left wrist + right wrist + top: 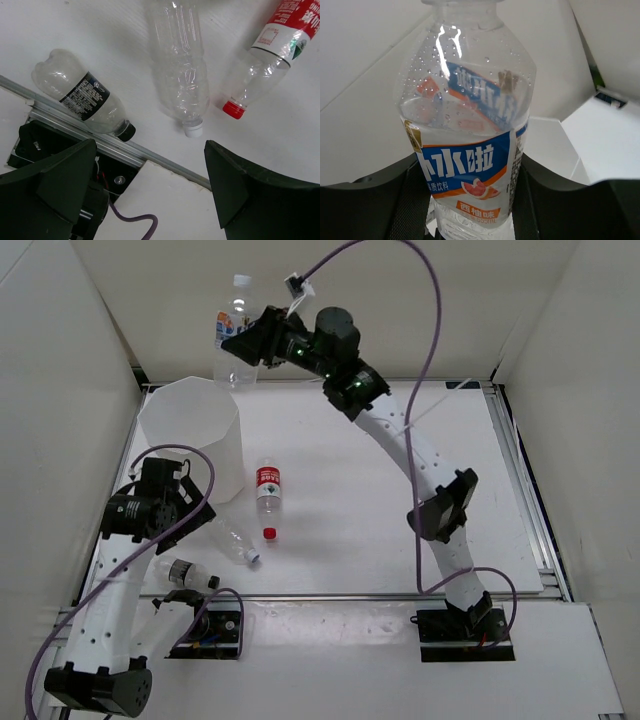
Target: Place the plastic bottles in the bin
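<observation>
My right gripper (243, 343) is shut on the blue-and-white-labelled bottle (230, 335), holding it upright in the air above the white faceted bin (190, 435). In the right wrist view both black fingers (385, 200) press the sides of this bottle (470, 125). On the table lie three more plastic bottles: a red-labelled one with a red cap (268, 498) (280, 37), an unlabelled one with a white cap (237, 542) (180, 75), and a short dark-capped one (192, 575) (82, 95) on the front rail. My left gripper (150, 150) hangs open above the near edge, empty.
The bin stands at the table's back left, with the left arm's wrist (150, 508) beside its near wall. A metal rail (150, 157) runs along the front edge. A purple cable (132, 220) loops below my left gripper. White walls enclose the table.
</observation>
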